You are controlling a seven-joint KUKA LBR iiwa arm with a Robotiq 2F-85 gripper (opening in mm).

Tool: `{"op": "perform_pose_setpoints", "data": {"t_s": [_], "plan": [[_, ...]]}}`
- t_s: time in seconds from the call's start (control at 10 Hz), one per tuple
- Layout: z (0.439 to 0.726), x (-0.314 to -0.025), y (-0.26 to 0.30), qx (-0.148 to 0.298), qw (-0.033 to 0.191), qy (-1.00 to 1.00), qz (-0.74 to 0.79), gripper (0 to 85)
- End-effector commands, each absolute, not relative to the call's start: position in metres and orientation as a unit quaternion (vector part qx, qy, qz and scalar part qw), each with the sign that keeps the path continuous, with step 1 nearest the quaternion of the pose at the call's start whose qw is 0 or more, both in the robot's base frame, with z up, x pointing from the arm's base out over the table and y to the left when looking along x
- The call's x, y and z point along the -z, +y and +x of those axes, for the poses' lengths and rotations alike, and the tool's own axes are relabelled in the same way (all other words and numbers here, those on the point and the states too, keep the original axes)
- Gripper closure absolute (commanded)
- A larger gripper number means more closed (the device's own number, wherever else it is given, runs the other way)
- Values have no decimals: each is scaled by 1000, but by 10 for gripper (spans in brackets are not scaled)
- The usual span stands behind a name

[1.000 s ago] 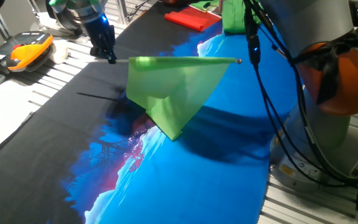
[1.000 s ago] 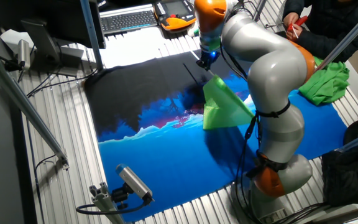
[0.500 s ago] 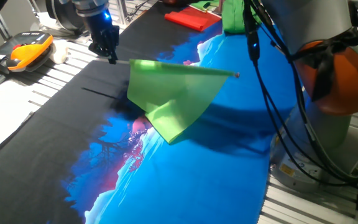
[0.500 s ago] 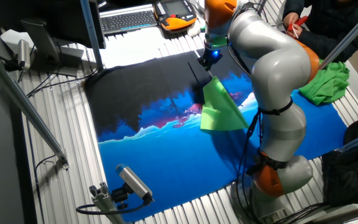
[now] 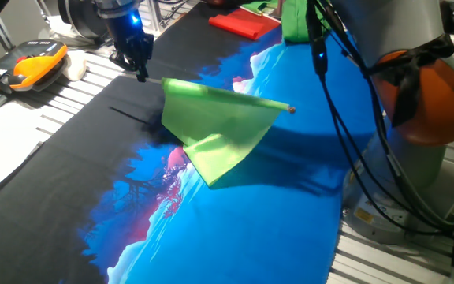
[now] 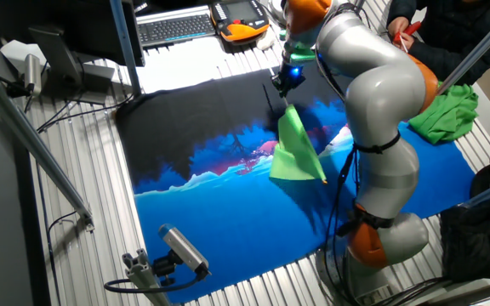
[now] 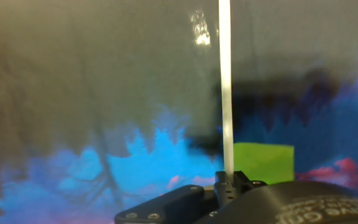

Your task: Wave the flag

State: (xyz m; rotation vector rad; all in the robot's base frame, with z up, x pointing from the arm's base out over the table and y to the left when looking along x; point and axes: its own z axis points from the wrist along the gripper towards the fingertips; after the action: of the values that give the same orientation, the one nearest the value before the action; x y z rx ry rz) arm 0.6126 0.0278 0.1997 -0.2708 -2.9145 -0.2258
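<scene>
The flag [image 5: 215,126] is a lime-green cloth on a slim white stick with a small knob at its tip. It hangs in the air above the blue and black table cloth [image 5: 235,229]. My gripper [image 5: 141,72] is shut on the stick's bare end and holds the stick nearly level, knob end dipped to the right. In the other fixed view the flag [image 6: 294,155] hangs below the gripper [image 6: 286,86]. The hand view shows the white stick [image 7: 225,93] running up from the shut fingers [image 7: 232,184], with a patch of green flag cloth [image 7: 263,160] behind them.
A red folded cloth [image 5: 244,24] and a bunched darker-green cloth [image 6: 446,112] lie at the table's far side. An orange and black pendant [image 5: 24,66] and a keyboard [image 6: 175,27] sit beside the cloth. A person [image 6: 436,34] stands near the green cloth.
The flag's knob end has swung downward and toward the arm's base; the stick now tilts. The gripper stayed shut on the stick and shifted slightly.
</scene>
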Motion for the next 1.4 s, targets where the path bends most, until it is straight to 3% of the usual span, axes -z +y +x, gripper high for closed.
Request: {"op": "perform_pose_setpoints", "data": {"t_s": [0.0,0.3,0.8,1.1,1.3], "plan": [[611,-201,28,150,54,-860,-485,850],[601,-205,28,185,48,-833,-519,850],[592,-210,23,201,44,-826,-525,850],[591,-214,25,191,42,-841,-504,850],[592,-216,21,153,39,-876,-457,850]]}}
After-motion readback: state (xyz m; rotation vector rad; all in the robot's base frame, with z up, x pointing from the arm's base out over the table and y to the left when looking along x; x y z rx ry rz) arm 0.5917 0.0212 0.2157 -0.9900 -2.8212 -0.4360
